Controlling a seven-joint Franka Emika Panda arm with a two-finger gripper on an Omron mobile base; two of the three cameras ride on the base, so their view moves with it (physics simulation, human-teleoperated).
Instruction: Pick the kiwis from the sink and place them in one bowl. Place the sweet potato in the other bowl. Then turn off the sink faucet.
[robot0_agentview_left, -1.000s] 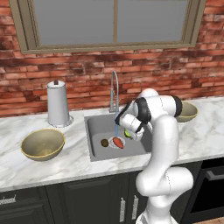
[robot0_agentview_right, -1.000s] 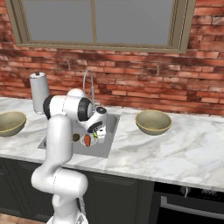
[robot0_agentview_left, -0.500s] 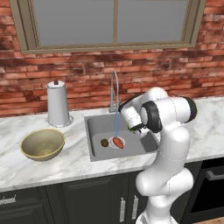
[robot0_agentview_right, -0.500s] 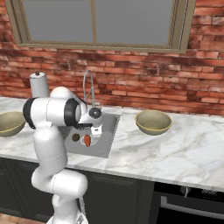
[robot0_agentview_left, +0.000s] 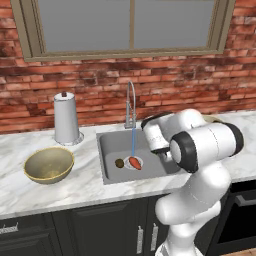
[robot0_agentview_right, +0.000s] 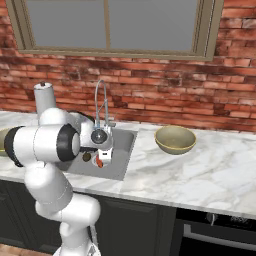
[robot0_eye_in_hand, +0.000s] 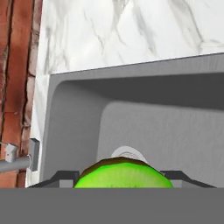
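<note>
At the bottom centre of the hand view, a bright green kiwi (robot0_eye_in_hand: 123, 174) with a brown edge along its top sits between the gripper's (robot0_eye_in_hand: 123, 178) two dark fingertips (robot0_eye_in_hand: 60, 179), which close on it from either side; it is held above the grey sink (robot0_eye_in_hand: 74, 113), over the pale round drain (robot0_eye_in_hand: 127, 152).

In the left base view, middle of the frame, the sink (robot0_agentview_left: 114, 172) holds a dark brown kiwi (robot0_agentview_left: 119, 163) and, just right of it, the orange-red sweet potato (robot0_agentview_left: 135, 163), oblong with tapered ends, lying on the drain. A blue stream of water runs down onto it from the chrome faucet (robot0_agentview_left: 131, 102).

The left bowl (robot0_agentview_left: 49, 164), olive-gold with a paler rim, sits on the marble counter (robot0_agentview_left: 70, 187) at the left with nothing in it. In the right base view the right bowl (robot0_agentview_right: 175, 139), right of centre, also holds nothing. A white paper-towel holder (robot0_agentview_left: 66, 118) stands behind the left bowl.
</note>
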